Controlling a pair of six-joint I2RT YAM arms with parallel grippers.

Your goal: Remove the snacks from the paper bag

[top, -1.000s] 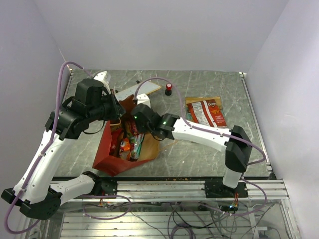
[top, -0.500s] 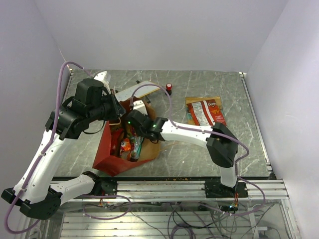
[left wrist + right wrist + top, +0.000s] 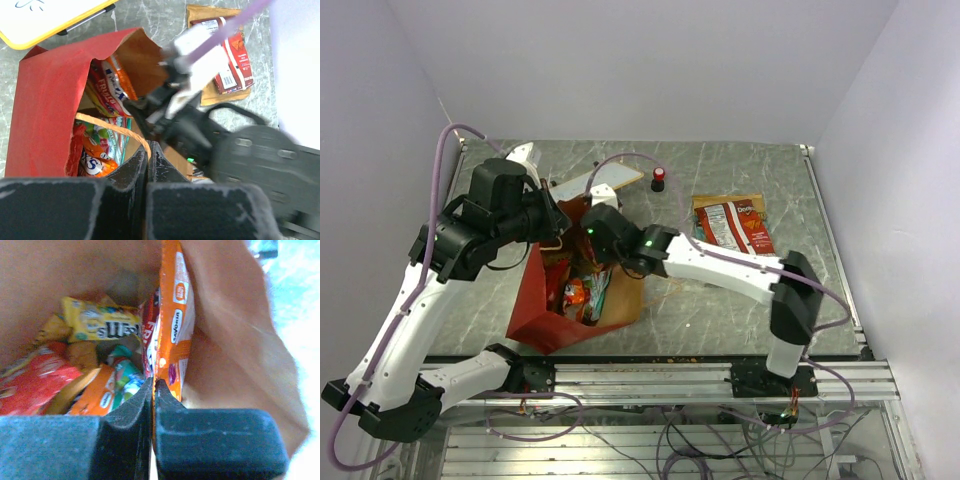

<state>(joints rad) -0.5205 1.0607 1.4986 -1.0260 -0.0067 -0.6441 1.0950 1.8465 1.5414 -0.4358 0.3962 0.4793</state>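
Jaws closed on both: left gripper pinches the handle of the paper bag, right gripper an orange packet.

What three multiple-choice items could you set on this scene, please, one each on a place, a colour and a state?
1. Where does the red packet outside the bag lie?
A) under it
B) on the table, right of it
C) left of it
2. What colour is the bag's outside?
A) red
B) blue
C) white
3. How is the right gripper?
A) open above the table
B) shut on an orange packet in the bag
C) shut on nothing
Key: 1 B, it lies flat on the table beside the bag; 2 A, the outer wall shows red; 3 B, the wrist view shows the packet's edge pinched.
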